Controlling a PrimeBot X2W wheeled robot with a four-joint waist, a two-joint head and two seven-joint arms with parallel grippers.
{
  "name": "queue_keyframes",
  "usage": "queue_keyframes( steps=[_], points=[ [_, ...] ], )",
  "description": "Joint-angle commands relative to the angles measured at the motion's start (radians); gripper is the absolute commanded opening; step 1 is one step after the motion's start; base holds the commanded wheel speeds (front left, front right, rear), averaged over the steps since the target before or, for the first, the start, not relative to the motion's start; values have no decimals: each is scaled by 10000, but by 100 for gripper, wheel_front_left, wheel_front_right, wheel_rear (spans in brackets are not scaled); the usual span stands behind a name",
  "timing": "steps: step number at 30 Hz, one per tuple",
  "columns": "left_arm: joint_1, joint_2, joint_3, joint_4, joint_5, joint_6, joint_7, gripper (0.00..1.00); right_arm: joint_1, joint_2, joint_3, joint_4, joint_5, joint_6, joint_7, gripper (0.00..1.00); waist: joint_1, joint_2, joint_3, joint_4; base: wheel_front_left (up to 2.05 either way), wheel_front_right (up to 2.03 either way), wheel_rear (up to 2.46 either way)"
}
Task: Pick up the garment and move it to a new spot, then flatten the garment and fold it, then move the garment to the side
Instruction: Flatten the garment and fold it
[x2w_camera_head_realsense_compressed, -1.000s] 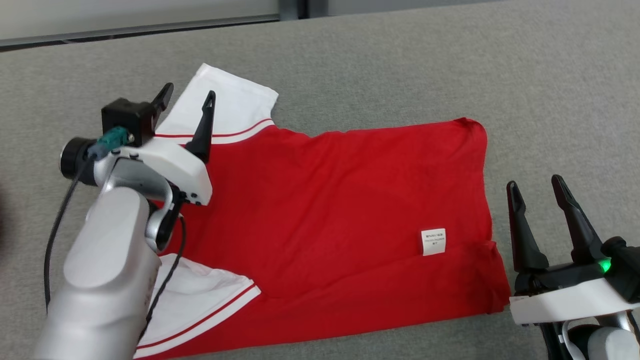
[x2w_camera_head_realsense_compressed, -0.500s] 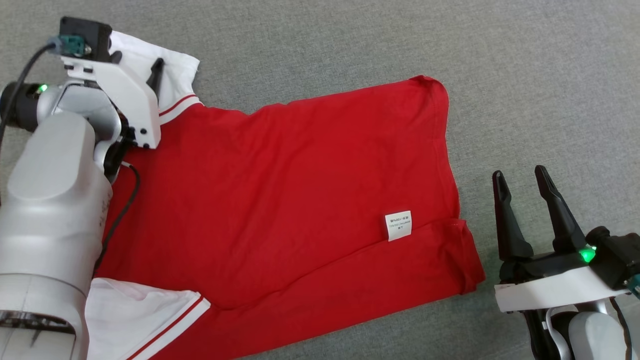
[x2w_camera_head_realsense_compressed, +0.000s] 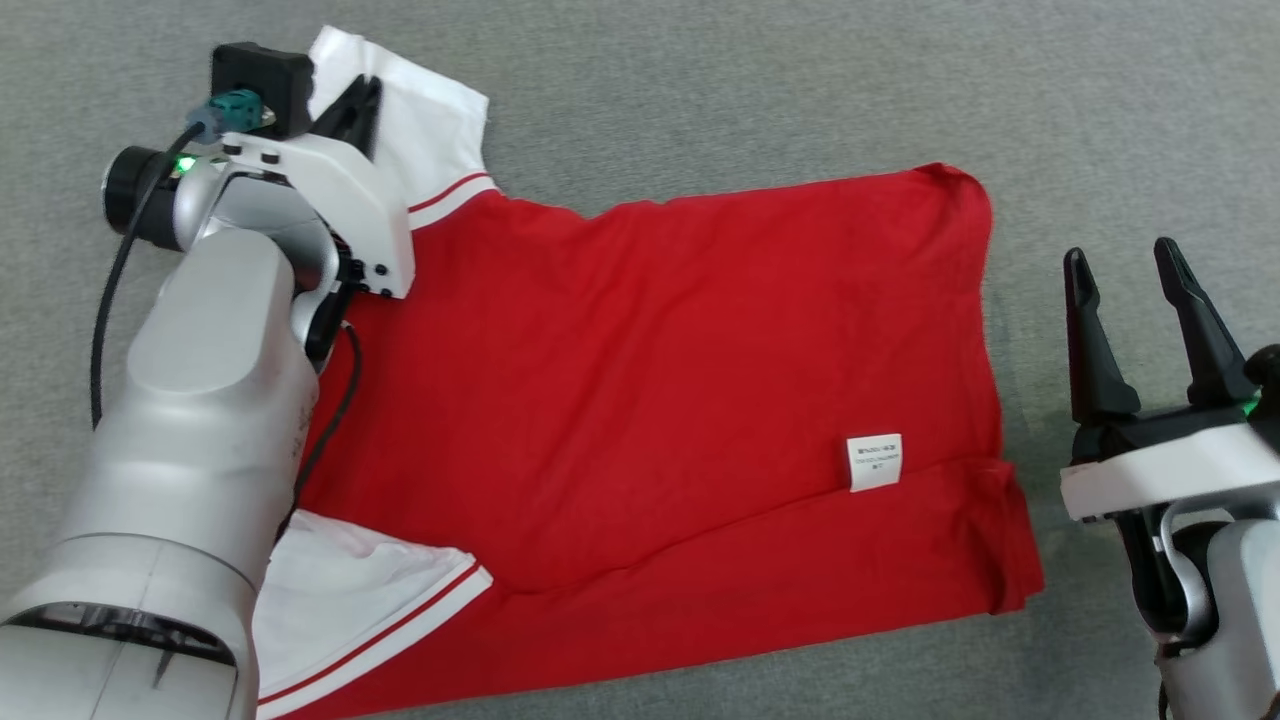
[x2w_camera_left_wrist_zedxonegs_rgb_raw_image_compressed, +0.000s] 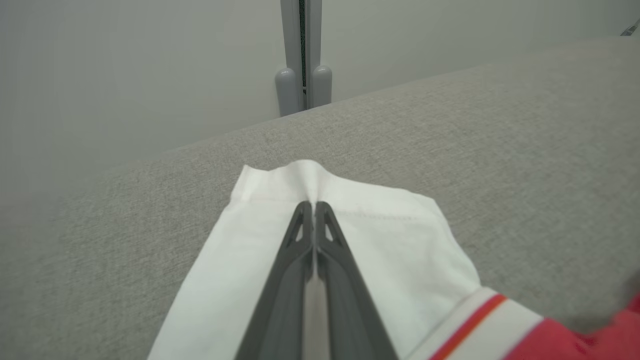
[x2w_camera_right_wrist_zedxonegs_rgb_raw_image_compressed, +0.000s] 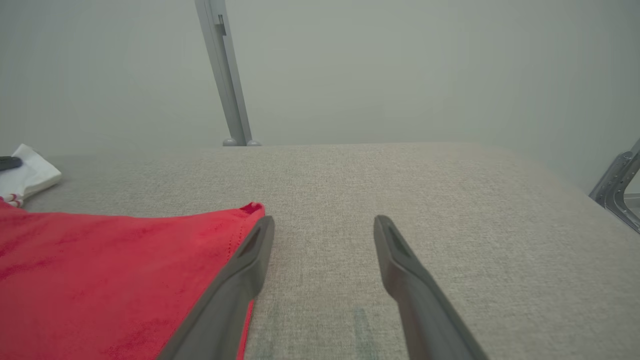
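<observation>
Left claw (x2w_camera_left_wrist_zedxonegs_rgb_raw_image_compressed: 314, 205): fingers pressed together, pinching far white sleeve (x2w_camera_head_realsense_compressed: 440, 130) of garment (x2w_camera_head_realsense_compressed: 680, 380). Right claw (x2w_camera_head_realsense_compressed: 1120, 255) spread, just beside hem (x2w_camera_head_realsense_compressed: 985, 330), over bare desk (x2w_camera_head_realsense_compressed: 760, 90). Garment flat, long axis left-right, sleeves left. Open desk beyond and right.

R tool (x2w_camera_right_wrist_zedxonegs_rgb_raw_image_compressed: 324, 221) wide, just beside red garment (x2w_camera_right_wrist_zedxonegs_rgb_raw_image_compressed: 100, 265) corner

Head camera looks down on the garment (x2w_camera_head_realsense_compressed: 680, 380); both wrist cameras skim low across it.
</observation>
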Motion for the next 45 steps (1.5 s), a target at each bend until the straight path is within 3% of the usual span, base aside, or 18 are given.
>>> queue_keyframes(
  steps=[1,12,13,15,22,31,39,45],
  points=[
    [-171,-141,-87,-29,-32,33,-445,0,-490,-199,254,396,160,-3,161,100,0,0,6,663,0,0,0],
    [49,-622,-563,-297,-324,1,-1526,0,-2190,-1073,1190,2654,1412,-5,1357,100,0,0,-251,1583,0,0,0],
    [79,-626,-589,-347,-374,-1,-1568,0,-2308,-1190,1223,2801,1520,-5,1516,78,0,0,-283,1634,0,0,0],
    [147,-647,-605,-492,-452,-4,-1648,0,-2441,-1307,1357,3029,1825,-2,1833,0,0,0,-329,1708,0,0,0],
    [540,-446,-247,-1405,-677,88,-1778,0,-2623,-1746,1472,2869,2562,-3,1817,0,0,0,-510,1786,0,0,0],
    [2394,-98,550,-4784,-482,481,-1781,0,-2118,-2036,1158,1955,2675,-5,912,0,0,0,-875,1864,0,0,0],
    [5863,-137,1237,-8572,-376,1141,-1781,0,-501,-1517,610,1034,3137,-5,412,0,0,0,-1069,1967,0,0,0],
    [8881,-374,1344,-10095,-940,1692,-1712,0,768,-1077,319,979,3586,-4,-6,0,0,0,-1250,2102,0,0,0]
  ],
)
